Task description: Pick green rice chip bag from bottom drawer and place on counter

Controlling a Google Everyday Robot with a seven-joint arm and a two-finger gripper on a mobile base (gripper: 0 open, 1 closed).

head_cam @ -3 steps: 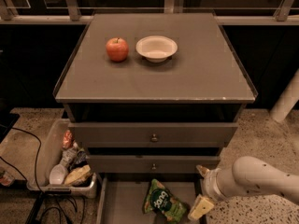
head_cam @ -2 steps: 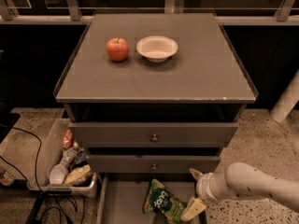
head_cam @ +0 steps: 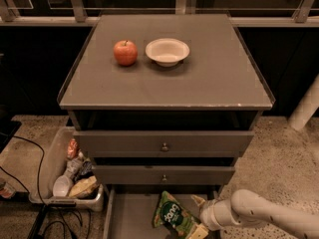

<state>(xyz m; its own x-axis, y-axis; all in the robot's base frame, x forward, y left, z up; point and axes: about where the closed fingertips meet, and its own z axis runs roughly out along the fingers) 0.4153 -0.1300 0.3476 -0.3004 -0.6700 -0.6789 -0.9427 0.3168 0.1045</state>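
The green rice chip bag [head_cam: 173, 215] lies in the open bottom drawer [head_cam: 130, 216], right of the drawer's middle, at the bottom of the view. My gripper [head_cam: 201, 217] comes in from the lower right on a white arm and sits right beside the bag's right edge, inside the drawer. One pale finger [head_cam: 198, 202] points up and another shows at the bag's lower corner. The counter [head_cam: 219, 78] is the grey cabinet top above.
A red apple [head_cam: 125, 52] and a white bowl [head_cam: 167, 51] stand on the counter's back half. Two closed upper drawers with round knobs [head_cam: 164, 146] sit above the open one. A clear bin of wrappers [head_cam: 70, 176] and cables lie on the floor at left.
My arm has moved left and lower, bringing the gripper from the drawer's right side up against the bag. The bag has not visibly moved.
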